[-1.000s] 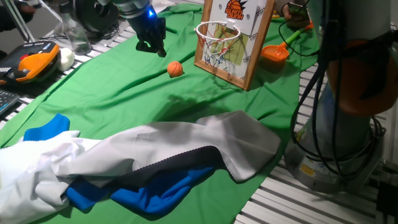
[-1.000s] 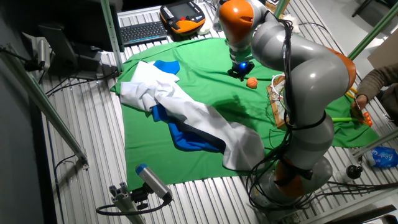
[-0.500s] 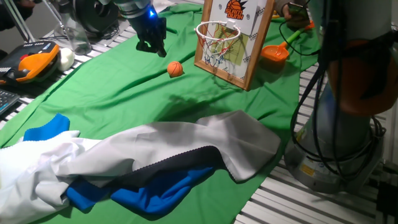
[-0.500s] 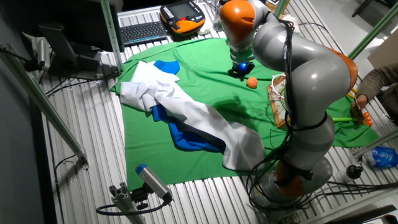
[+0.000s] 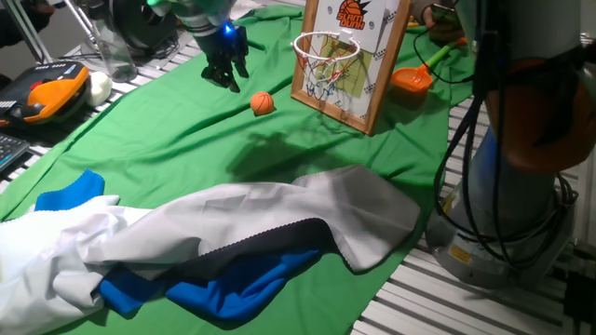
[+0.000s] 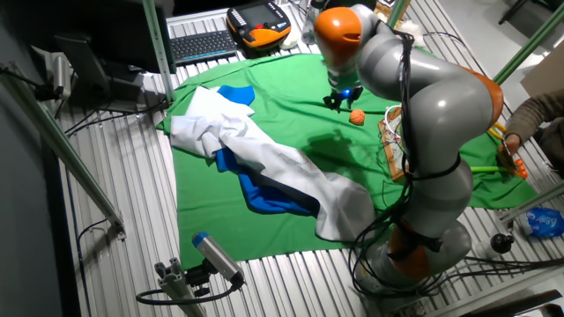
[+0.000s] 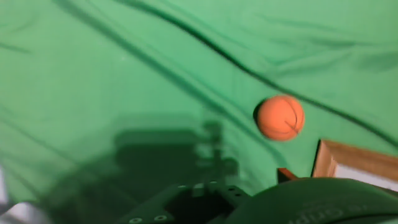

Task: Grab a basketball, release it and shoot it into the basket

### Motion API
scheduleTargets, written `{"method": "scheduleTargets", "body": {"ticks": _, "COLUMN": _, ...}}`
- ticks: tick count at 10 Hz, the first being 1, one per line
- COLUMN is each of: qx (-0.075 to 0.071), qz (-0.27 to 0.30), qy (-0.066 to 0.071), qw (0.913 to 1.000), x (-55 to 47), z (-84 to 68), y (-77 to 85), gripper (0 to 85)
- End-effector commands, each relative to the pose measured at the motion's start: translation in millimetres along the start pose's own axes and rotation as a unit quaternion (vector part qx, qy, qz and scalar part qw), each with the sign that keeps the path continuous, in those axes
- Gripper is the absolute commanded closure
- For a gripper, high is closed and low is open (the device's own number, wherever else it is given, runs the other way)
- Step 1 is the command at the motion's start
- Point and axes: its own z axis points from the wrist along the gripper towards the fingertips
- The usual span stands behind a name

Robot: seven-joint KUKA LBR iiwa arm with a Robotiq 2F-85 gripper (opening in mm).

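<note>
Basketball (image 5: 263,102) — loose on cloth | tool (image 5: 226,74) near, empty

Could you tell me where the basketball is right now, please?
In one fixed view the basketball lies on the green cloth, between the gripper and the hoop, free of the jaws.
</note>
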Motion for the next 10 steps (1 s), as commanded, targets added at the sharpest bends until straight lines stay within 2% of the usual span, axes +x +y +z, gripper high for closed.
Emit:
{"method": "scheduleTargets", "body": {"ticks": 1, "qx": -0.004, "qz": -0.003, "qy": -0.002, "qw": 1.0, "x": -3.1, "z": 9.5, "y": -7.7, "gripper": 34.0}}
{"method": "scheduleTargets", "body": {"ticks": 2, "qx": -0.004, "qz": -0.012, "qy": -0.002, "qw": 0.9999, "x": -5.9, "z": 19.2, "y": -15.4, "gripper": 17.0}}
{"method": "scheduleTargets", "body": {"ticks": 3, "qx": -0.011, "qz": -0.015, "qy": -0.005, "qw": 0.9998, "x": -6.4, "z": 27.6, "y": -22.5, "gripper": 17.0}}
{"method": "scheduleTargets", "body": {"ticks": 4, "qx": -0.011, "qz": -0.018, "qy": -0.004, "qw": 0.9998, "x": -6.8, "z": 35.0, "y": -28.1, "gripper": 17.0}}
{"method": "scheduleTargets", "body": {"ticks": 6, "qx": -0.014, "qz": -0.029, "qy": -0.015, "qw": 0.9994, "x": -5.8, "z": 52.4, "y": -39.1, "gripper": 17.0}}
{"method": "scheduleTargets", "body": {"ticks": 8, "qx": -0.019, "qz": -0.038, "qy": -0.022, "qw": 0.9989, "x": -5.6, "z": 68.5, "y": -45.1, "gripper": 17.0}}
{"method": "scheduleTargets", "body": {"ticks": 10, "qx": -0.024, "qz": -0.042, "qy": -0.023, "qw": 0.9985, "x": -7.6, "z": 82.7, "y": -49.4, "gripper": 17.0}}
